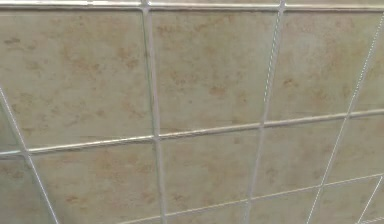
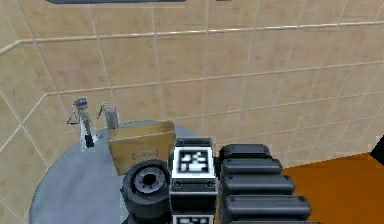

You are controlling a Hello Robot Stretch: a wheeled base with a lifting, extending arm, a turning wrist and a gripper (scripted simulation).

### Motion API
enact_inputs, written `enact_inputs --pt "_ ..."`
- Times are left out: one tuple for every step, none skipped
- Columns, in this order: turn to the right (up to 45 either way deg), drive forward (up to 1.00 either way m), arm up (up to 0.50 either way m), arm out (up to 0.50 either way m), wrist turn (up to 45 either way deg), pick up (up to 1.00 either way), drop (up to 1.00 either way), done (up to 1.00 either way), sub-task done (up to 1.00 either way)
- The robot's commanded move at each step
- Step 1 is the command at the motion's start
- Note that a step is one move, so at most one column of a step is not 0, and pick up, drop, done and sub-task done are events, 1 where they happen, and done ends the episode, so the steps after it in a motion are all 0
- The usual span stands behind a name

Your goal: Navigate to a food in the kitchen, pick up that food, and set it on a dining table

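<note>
A tan, loaf-shaped block (image 2: 140,145) lies on a round grey surface (image 2: 70,190) at the arm side view's lower left. The gripper (image 2: 148,190) shows as a dark round body just in front of that block, left of the white marker square (image 2: 194,163) and the ridged dark arm (image 2: 255,185). I cannot make out its far end, so I cannot tell whether it holds anything, nor whether it touches the block.
A beige tiled wall (image 1: 200,90) stands very close in the forward view, and the same tiling (image 2: 260,70) backs the grey surface. A small metal tap-like fixture (image 2: 85,122) rises left of the block. Brown wood (image 2: 340,180) shows at the lower right.
</note>
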Motion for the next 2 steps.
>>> enact_inputs --pt "0.0 0.00 0.00 0.36 0.0 0.00 0.00 0.00 0.00" --pt "0.0 0.00 0.00 0.00 45.0 0.00 0.00 0.00 0.00"
